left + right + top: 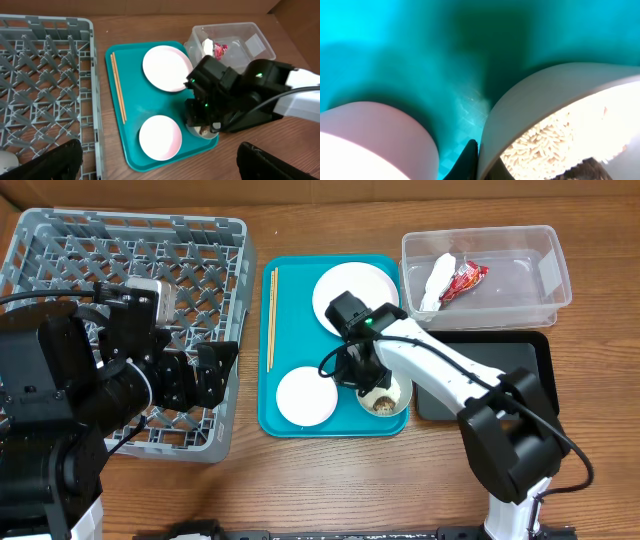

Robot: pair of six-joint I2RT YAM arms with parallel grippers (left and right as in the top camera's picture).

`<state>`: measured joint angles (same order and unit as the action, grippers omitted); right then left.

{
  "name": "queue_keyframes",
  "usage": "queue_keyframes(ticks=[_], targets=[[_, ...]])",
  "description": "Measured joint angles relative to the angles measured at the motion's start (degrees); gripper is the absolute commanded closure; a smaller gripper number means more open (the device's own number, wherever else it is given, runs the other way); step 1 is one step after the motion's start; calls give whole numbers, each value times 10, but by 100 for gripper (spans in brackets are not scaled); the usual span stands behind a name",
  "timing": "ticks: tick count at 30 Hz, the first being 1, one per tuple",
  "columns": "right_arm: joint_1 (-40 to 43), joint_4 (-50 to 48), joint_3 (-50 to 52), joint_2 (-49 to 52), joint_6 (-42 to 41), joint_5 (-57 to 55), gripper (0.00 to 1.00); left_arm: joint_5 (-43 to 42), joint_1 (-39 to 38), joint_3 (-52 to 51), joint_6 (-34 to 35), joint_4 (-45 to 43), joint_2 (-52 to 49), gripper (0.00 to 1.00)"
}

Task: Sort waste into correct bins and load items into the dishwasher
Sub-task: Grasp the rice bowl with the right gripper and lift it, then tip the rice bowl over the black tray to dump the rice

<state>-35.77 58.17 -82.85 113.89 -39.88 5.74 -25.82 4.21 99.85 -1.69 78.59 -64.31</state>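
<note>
The right gripper (368,384) pinches the bowl (386,403).
The bowl of rice (540,141) sits at the 5 o'clock corner of the teal tray (290,310), its rim squeezed between the fingers (470,159). The left gripper (215,373), at 9 o'clock, is wide open and holds nothing.

Overhead looks straight down from well above and takes in the whole tabletop (330,480), with the dish rack (120,290) at its left edge. My left wrist view sits high by the rack, facing obliquely across the teal tray (132,85) toward the far right corner. The right wrist view is pressed very near the tray, against the bowl (540,105) rim; all three views share that tray.
</note>
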Motion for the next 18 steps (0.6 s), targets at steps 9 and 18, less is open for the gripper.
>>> queue_keyframes(ticks=[9,18], targets=[[52,16,-5,-142,85,98,96,-1,0,0,0,-6,-10,0],[249,116,-16,-240,186,183,96,-1,0,0,0,-3,-40,0]])
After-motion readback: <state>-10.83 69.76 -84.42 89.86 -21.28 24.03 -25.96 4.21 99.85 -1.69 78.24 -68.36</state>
